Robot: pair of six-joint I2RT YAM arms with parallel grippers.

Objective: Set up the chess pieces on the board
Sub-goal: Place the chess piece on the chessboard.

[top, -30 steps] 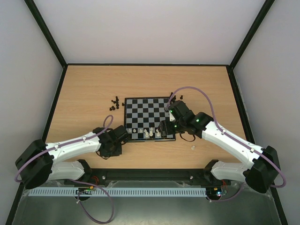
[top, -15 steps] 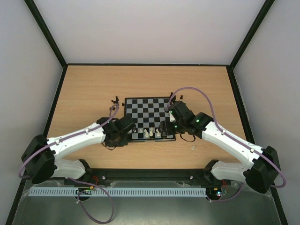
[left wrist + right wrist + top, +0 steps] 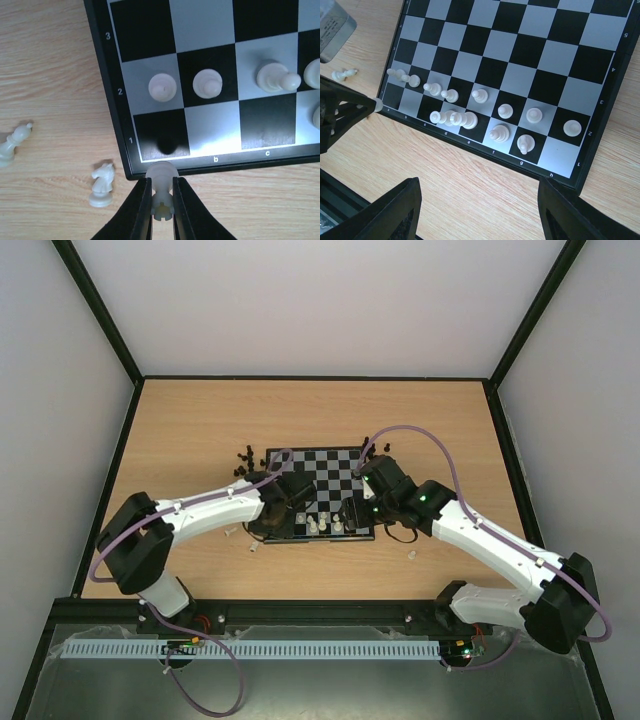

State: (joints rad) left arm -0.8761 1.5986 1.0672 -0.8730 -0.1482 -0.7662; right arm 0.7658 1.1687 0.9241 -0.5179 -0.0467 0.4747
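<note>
The left hand (image 3: 161,200) is closed on a cream piece (image 3: 161,176), which is pinched between two dark, smooth, tapering fingers (image 3: 135,220) at the bottom centre of the left wrist view. A round base is seen at the piece's upper end and a notched crown at its lower end. It is held at the black border of the board (image 3: 112,115), just below the dark corner square marked 1, on which a small shadow is cast. The board is flat and glossy, with black and pale grey checks and with numbers and letters printed along its rim; in the top view it lies mid-desk. Two rounded pawns (image 3: 162,87) are stood upright on the row marked 2, and more cream pieces are ranged towards the right of the frame. On the pale wood-grain desk (image 3: 50,60), at lower left, a knight (image 3: 101,184) is lying on its side just beside the board, and a slim pointed piece (image 3: 14,142) is seen near the left edge. The right hand (image 3: 480,215) is held wide open, nothing being gripped between its matt black fingers (image 3: 375,215), at the board's lower edge. Black pieces (image 3: 243,458) are clustered on the desk off the board's upper left corner in the top view.
</note>
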